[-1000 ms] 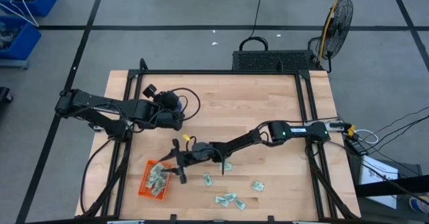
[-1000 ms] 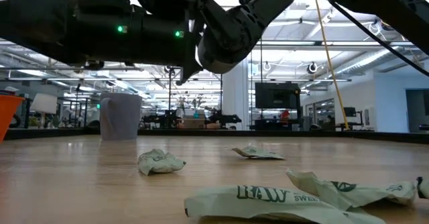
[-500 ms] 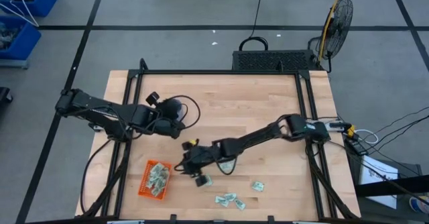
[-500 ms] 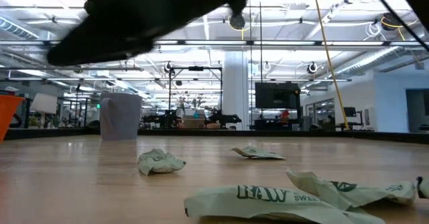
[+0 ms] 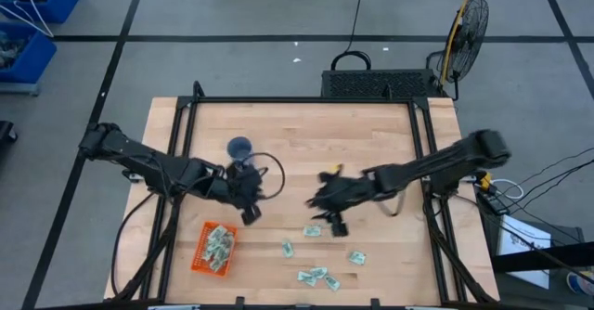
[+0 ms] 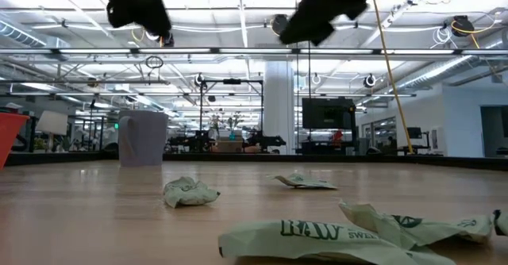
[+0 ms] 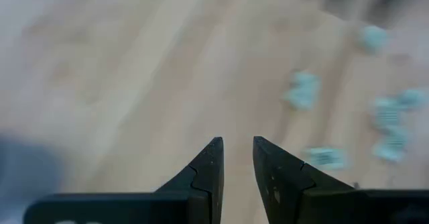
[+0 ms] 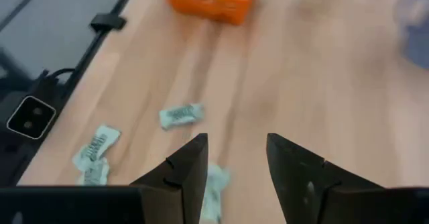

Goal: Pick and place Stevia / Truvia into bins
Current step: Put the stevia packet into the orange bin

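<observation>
Right pincer (image 5: 331, 219) hangs above the middle of the desk (image 5: 371, 134), its fingers (image 8: 188, 167) spread with nothing between them, and one sachet (image 8: 216, 184) lies just beneath them in its wrist view. Judged from that, the next pick is this sachet (image 5: 314, 230); the paper is thin and lies flat on the wood, so fingers coming down a little off centre could slide it away or pinch only a corner and let it fall on the way across.

Left pincer (image 5: 249, 213) sits just beside the orange basket (image 5: 213, 248), which stands near the desk's front left edge. Its fingers (image 7: 208, 174) stand a narrow gap apart and carry nothing. Being so near the basket, this arm could be struck by the right arm on a carry, or could nudge the light basket out of place.

Several sachets already lie in the basket. About six more are loose on the front half of the desk: a single one (image 5: 288, 248) near the basket, another (image 5: 357, 257) farther right, a small cluster (image 5: 317, 277) near the front edge. That cluster invites a double grab, with one dropping short.

A blue cup (image 5: 239, 148) stands behind the left pincer and could be tipped by a careless swing.
</observation>
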`<act>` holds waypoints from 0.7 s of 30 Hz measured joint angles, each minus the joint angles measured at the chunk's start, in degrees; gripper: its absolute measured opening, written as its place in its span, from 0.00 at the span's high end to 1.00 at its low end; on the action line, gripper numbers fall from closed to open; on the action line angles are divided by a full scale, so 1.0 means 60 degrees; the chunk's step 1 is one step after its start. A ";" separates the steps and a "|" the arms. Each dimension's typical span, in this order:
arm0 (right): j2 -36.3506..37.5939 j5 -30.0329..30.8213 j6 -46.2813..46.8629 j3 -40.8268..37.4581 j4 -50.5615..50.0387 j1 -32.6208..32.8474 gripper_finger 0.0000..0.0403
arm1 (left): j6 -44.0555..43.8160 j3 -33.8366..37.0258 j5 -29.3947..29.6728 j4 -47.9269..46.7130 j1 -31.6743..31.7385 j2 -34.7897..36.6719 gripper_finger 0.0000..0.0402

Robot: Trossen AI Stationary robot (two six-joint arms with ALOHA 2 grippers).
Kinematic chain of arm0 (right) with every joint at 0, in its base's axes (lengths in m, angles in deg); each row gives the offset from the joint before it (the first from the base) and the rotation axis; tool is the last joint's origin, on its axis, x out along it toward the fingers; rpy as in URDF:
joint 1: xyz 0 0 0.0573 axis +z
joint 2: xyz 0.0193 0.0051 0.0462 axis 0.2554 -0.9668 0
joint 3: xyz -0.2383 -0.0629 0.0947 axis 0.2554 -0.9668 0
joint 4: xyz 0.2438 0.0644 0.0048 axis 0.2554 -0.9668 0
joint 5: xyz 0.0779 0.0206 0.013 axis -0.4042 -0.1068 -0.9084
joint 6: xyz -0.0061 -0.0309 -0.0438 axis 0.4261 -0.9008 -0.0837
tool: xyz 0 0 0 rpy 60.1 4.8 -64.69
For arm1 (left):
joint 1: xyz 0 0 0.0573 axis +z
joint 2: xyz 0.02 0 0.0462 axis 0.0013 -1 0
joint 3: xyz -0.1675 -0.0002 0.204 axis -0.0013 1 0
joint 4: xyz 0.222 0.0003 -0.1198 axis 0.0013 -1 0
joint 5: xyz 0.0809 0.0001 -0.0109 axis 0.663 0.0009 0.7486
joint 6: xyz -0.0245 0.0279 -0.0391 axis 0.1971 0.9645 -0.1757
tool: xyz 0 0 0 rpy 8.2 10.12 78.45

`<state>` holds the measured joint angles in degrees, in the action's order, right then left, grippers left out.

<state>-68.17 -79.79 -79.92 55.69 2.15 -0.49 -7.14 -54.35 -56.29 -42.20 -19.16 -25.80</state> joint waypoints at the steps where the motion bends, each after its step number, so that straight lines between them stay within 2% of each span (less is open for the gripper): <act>1: 0.0468 0.0245 0.0227 -0.0542 0.0311 0.0004 0.64 | 0.0065 0.0000 -0.0090 0.0440 -0.0123 -0.0110 0.78; 4: 0.1770 0.1016 0.0805 -0.2179 0.1415 0.0007 0.64 | 0.0099 -0.0007 -0.0208 0.1576 -0.0466 -0.0586 0.78; 12: 0.4342 0.2240 0.1372 -0.5571 0.4291 -0.0047 0.64 | 0.0126 -0.0004 -0.1266 0.2762 -0.1009 -0.2633 0.78; 17: 0.5243 0.2240 0.1431 -0.6243 0.4847 -0.0244 0.65 | 0.0342 -0.0004 -0.1421 0.3514 -0.1040 -0.3916 0.78; 21: 0.5468 0.2250 0.1434 -0.6354 0.4821 -0.0262 0.65 | 0.1031 0.0000 -0.2444 0.4409 -0.1023 -0.4760 0.78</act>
<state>-35.36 -66.29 -71.32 17.57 31.08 -2.07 -0.96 -54.35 -70.96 -15.74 -25.29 -54.36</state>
